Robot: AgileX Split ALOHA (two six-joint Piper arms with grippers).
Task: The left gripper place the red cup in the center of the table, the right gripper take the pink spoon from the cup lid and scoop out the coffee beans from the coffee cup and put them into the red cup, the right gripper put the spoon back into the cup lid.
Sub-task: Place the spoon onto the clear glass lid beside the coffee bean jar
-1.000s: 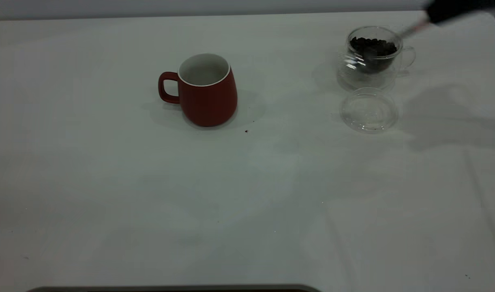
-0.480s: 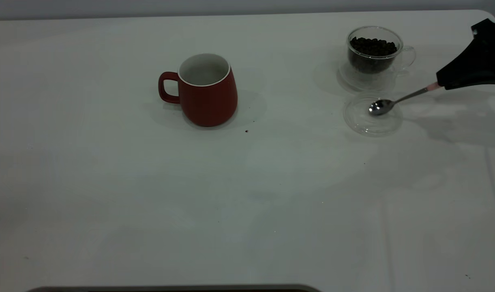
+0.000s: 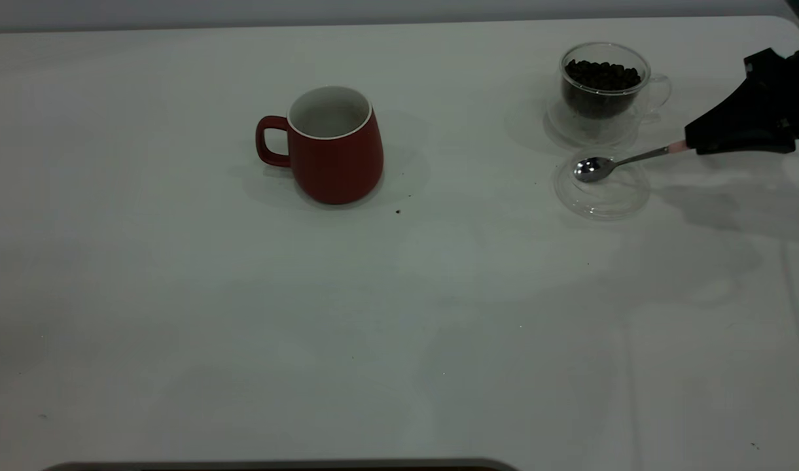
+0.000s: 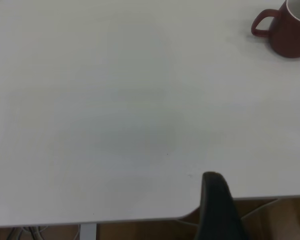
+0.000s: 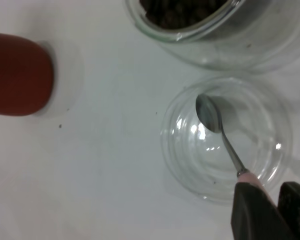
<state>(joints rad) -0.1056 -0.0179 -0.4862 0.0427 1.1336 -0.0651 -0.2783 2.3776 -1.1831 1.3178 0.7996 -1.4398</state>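
The red cup [image 3: 337,154] stands upright near the table's [image 3: 177,294] middle, handle to the left; it also shows in the left wrist view [image 4: 290,30] and the right wrist view [image 5: 17,75]. The coffee cup [image 3: 602,88] with coffee beans [image 3: 602,73] stands at the far right. The cup lid [image 3: 608,201] lies just in front of it. My right gripper [image 3: 695,142] is shut on the pink spoon's [image 3: 592,169] handle; its empty bowl [image 5: 210,114] is over the lid [image 5: 190,160], touching or not I cannot tell. My left gripper [image 4: 215,200] is a dark shape at the table's edge.
A loose dark speck [image 3: 398,211] lies on the table in front of the red cup. The table's rounded back right corner [image 3: 782,23] is close behind the right gripper. The glass cup [image 5: 210,35] is right beside the lid.
The spoon left the coffee cup and came down over the lid. In the last half second the right gripper moved slightly left with it. The red cup has not moved.
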